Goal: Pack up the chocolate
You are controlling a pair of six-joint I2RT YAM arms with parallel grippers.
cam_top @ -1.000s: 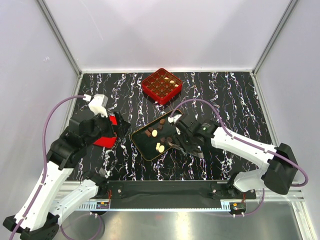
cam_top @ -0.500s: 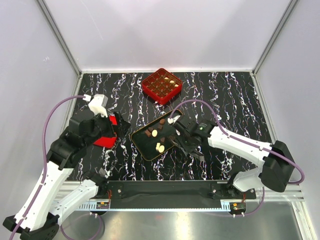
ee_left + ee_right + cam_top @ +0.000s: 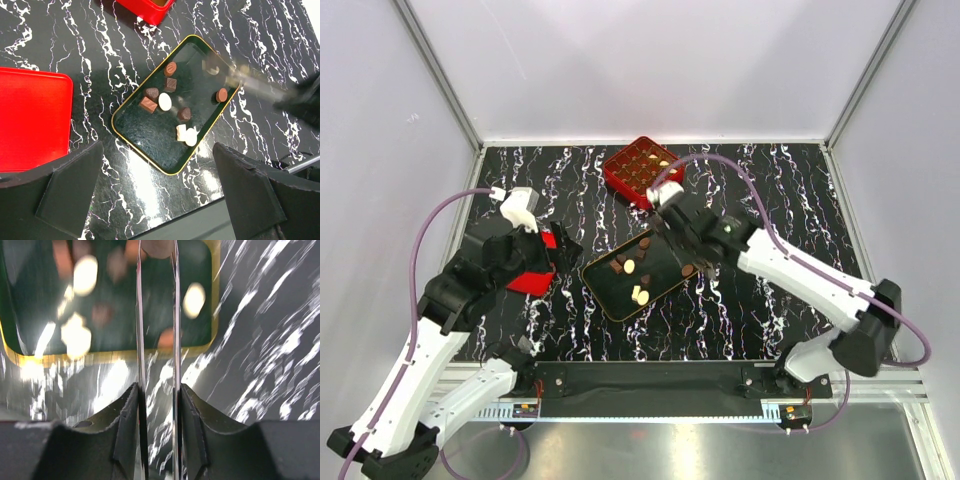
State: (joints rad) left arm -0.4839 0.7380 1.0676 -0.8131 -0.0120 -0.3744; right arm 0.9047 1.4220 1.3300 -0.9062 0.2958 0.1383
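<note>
Several small brown and cream-white chocolate pieces [image 3: 165, 101] lie in the black gold-rimmed tray [image 3: 150, 145], seen in the top view as chocolate [image 3: 630, 266] on the tray [image 3: 610, 292]. My right gripper [image 3: 159, 390] is shut on thin metal tongs [image 3: 175, 315] that reach over the tray's right end. A brownish blur sits between the tong tips at the frame's top edge; whether it is pinched I cannot tell. In the top view the right gripper [image 3: 688, 243] is over the tray's far-right side. My left gripper [image 3: 160, 200] hangs open and empty, high above the red lid, left of the tray.
A red gridded box [image 3: 642, 172] holding several pieces stands behind the tray. A flat red lid [image 3: 30, 120] lies left of the tray, under my left arm. White walls close in the black marbled table [image 3: 790, 200].
My right arm has swung from the tray's near side to its far-right side, toward the red box, with the tongs squeezed narrower. The left arm has not moved.
</note>
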